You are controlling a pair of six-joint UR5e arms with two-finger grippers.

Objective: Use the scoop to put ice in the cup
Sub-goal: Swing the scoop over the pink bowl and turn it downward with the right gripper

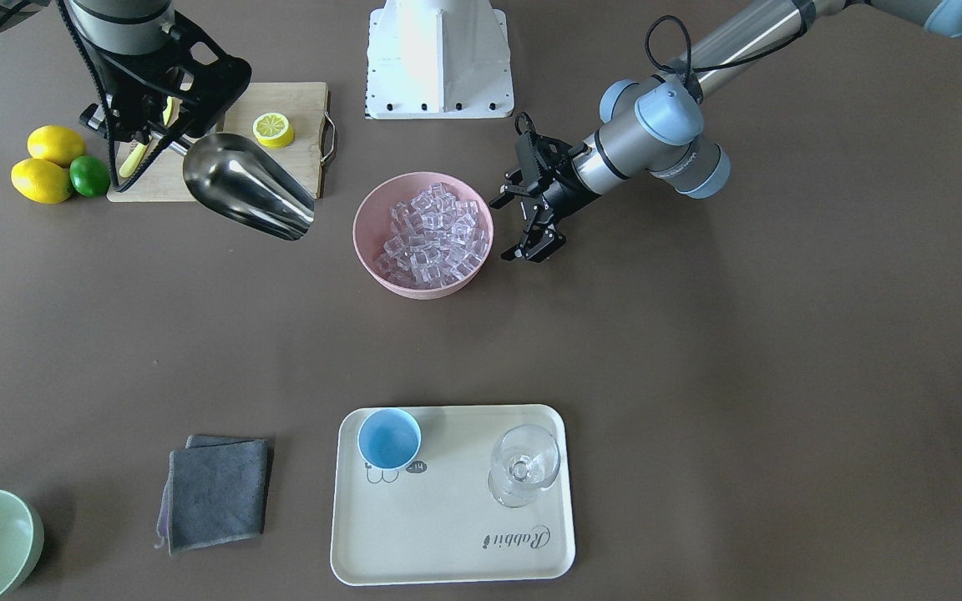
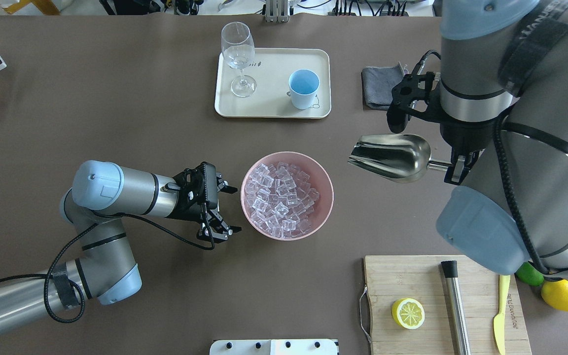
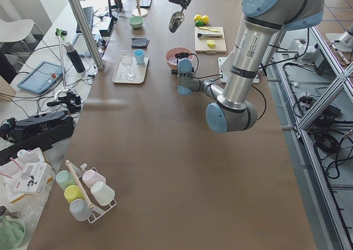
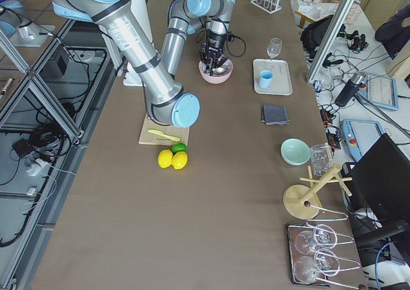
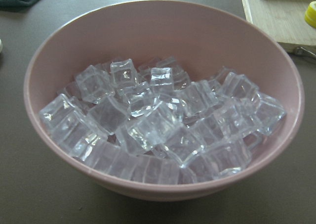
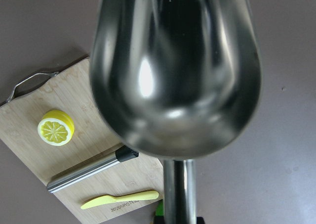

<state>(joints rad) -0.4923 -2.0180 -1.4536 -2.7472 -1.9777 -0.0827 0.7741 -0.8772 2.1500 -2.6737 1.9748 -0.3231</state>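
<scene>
At table centre, a pink bowl (image 2: pixel 327 183) sat heaped with the ice (image 2: pixel 280 198); all cubes seen were inside it. Just left of the bowl hung the left gripper (image 2: pixel 235 209), jaws spread wide toward the rim and nothing between them. A small gap to the bowl wall, no contact seen. Left wrist view was filled by the bowl and its cubes.

Right of the bowl, the right gripper (image 2: pixel 457 168) was clamped on the thin handle of the scoop (image 2: pixel 391 155). It was held roughly level in the air, well above the table, open mouth pointing left toward the bowl but apart from it. Right wrist view showed the trough bare, reflections only.

Far side of the table: a cream tray (image 2: pixel 269 106) with the cup (image 2: pixel 303 88) upright on its right part and a stemmed glass (image 2: pixel 238 53) upright on its left part, the two apart. Cup interior looked plain blue. Just right of the tray lay a grey cloth (image 2: pixel 375 87).

Near right: a wooden cutting board (image 2: pixel 407 276) carried a lemon half (image 2: pixel 408 313), a steel cylinder (image 2: pixel 456 308) with black end and a yellow knife (image 2: pixel 500 315). Just right of the board lay two whole lemons (image 2: pixel 564 295) and a lime (image 2: pixel 528 273), partly hidden by the right arm
</scene>
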